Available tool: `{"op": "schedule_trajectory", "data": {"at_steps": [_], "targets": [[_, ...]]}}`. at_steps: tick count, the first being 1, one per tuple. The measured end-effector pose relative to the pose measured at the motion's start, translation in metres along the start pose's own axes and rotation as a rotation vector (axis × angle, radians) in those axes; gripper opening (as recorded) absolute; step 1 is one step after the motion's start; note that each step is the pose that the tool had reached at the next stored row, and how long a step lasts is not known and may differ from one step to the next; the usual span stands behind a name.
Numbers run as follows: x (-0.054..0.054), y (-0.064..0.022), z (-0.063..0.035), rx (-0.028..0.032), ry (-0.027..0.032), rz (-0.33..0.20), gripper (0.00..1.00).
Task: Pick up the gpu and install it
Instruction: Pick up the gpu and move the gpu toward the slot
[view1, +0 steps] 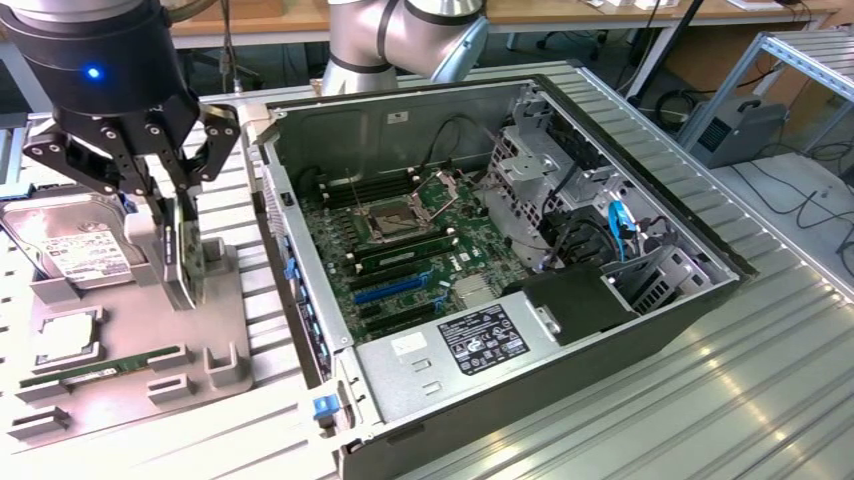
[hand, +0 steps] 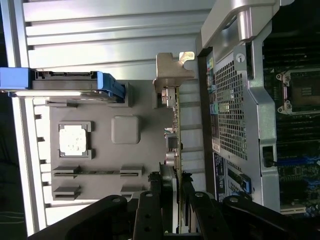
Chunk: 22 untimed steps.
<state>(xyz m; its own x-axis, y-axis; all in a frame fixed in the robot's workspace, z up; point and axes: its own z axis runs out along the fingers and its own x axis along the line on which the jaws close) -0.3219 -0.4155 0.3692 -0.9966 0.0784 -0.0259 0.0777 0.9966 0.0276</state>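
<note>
While the half-closed gripper (view1: 171, 215) pinches the gpu (view1: 183, 262), upright at the tray's (view1: 234, 295) edge beside the computer case (view1: 667, 325), pickup seems the step in hand; installing calls for steady alignment over a motherboard slot (view1: 390, 288).

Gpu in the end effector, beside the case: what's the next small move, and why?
Probably a short straight lift. The end effector holds the gpu on edge, low over the grey tray, and the case's side wall stands between it and the motherboard, so it likely needs height first.
</note>
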Motion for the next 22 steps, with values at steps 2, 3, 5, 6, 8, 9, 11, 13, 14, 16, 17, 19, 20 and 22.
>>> {"op": "schedule_trajectory", "data": {"at_steps": [2,3,5,6,8,9,11,13,14,16,17,19,20,22], "targets": [[0.0,0.0,-0.0008,0.0,0.0,0.0,0.27],[0.0,0.0,-0.0011,0.0,0.0,0.0,0.27],[-0.0001,0.0,-0.0019,0.0,0.0,0.0,0.27],[-0.0001,0.0,-0.0023,0.0,0.0,0.0,0.27],[-0.0001,0.0001,-0.0031,0.0,0.0,0.0,0.27],[-0.0001,0.0001,-0.0035,0.0,-0.0001,0.0,0.27],[-0.0001,0.0001,-0.0043,0.0,0.0,0.0,0.27],[-0.0001,0.0001,-0.0054,0.0,0.0,0.0,0.27],[-0.0002,0.0002,-0.0062,0.0001,0.0,0.0,0.27],[-0.0002,0.0002,-0.007,0.0001,0.0,0.0,0.27],[-0.0002,0.0002,-0.0075,0.0001,-0.0001,0.0,0.27],[-0.0002,0.0002,-0.0083,0.0001,0.0,0.0,0.27],[-0.0002,0.0002,-0.0088,0.0002,0.0,0.0,0.27],[-0.0002,0.0003,-0.0096,0.0002,0.0,0.0,0.27]]}}
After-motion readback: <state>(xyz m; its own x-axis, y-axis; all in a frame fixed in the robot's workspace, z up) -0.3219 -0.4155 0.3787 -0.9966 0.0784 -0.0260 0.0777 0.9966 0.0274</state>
